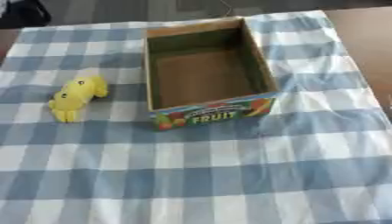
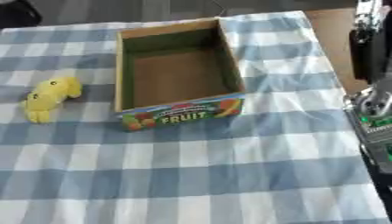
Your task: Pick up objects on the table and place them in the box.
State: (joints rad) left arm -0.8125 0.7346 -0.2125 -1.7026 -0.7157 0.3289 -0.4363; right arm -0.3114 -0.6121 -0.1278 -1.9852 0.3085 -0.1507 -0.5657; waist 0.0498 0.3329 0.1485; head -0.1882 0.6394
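Currently, at far left, a small yellow soft toy with dark eye dots (image 1: 77, 96) lies on the blue-and-white checked tablecloth (image 1: 214, 175), just beside but apart from the box. At centre stands an open cardboard box with green inner walls and a printed "FRUIT" front panel (image 1: 207, 65); its floor shows nothing inside. At far right, only in the right eye view, black and silver parts of the robot's right arm (image 2: 373, 78) stand at the table's edge; no fingers can be made out there, so whether that hand is released or clenched cannot be told. No left hand shows in either view. Judgement: the pick has not begun. Next move calls for a hand to reach the toy, close round it, and carry it over the box's left wall
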